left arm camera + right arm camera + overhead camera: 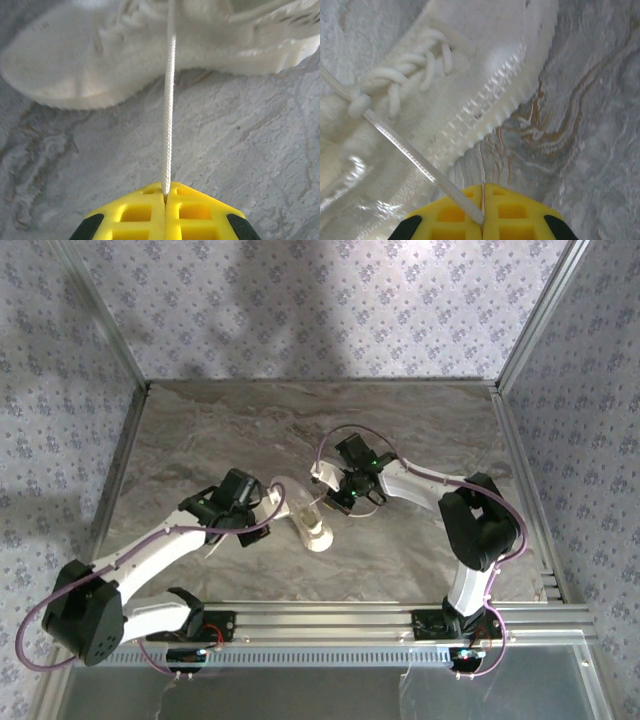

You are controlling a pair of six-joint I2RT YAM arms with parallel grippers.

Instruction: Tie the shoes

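Observation:
A small white sneaker [312, 522] lies mid-table between my two arms. In the left wrist view its side [100, 55] fills the top, and one white lace [169, 115] runs taut from it straight down into my left gripper [165, 192]. That gripper's yellow jaws are shut on the lace. In the right wrist view the sneaker [485, 75] shows its lacing and a knot [358, 103]. A second lace [420, 165] stretches from that knot into my right gripper [482, 222], shut on it partway along. Seen from above, the left gripper [262, 504] is left of the shoe and the right gripper [338, 498] is at its right.
The grey marbled tabletop [230, 430] is boxed in by metal frame posts and patterned cloth walls [560, 360]. An aluminium rail [330, 620] carrying both arm bases runs along the near edge.

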